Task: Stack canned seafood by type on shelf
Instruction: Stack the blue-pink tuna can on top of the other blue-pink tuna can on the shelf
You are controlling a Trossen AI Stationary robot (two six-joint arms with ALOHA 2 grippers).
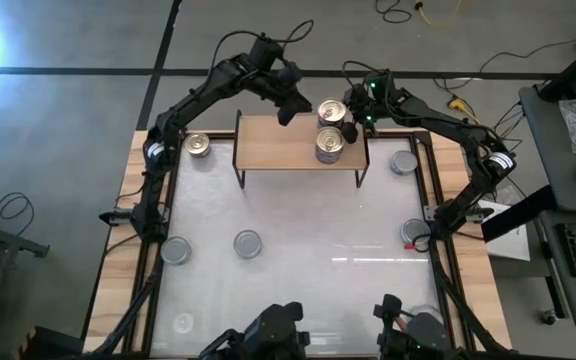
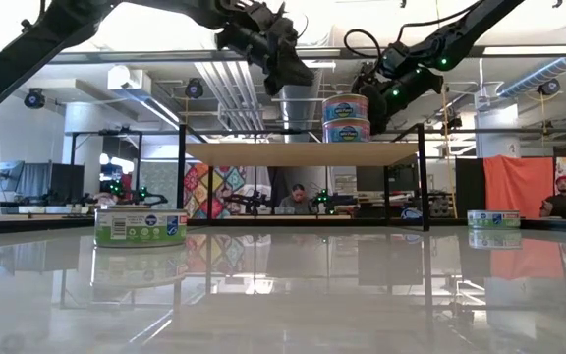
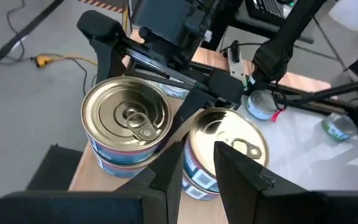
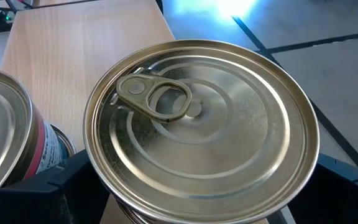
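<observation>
No readable text; tin (image 2: 141,227) labels too small/blurred to make out.

Polished metal tins on a pale matt wood shelf

Gold pull-ring tin (image 4: 201,127) shows a glossy, ribbed metal lid; its neighbour (image 3: 225,149) on the smooth light-wood shelf (image 1: 278,145) gleams likewise, with printed paper-like labels around both. Thin black metal legs (image 2: 422,177) look matt. The white table (image 1: 298,290) is glossy and reflective, edged in raw-looking wood. Dark gripper fingers (image 3: 244,171) appear matt plastic
</observation>
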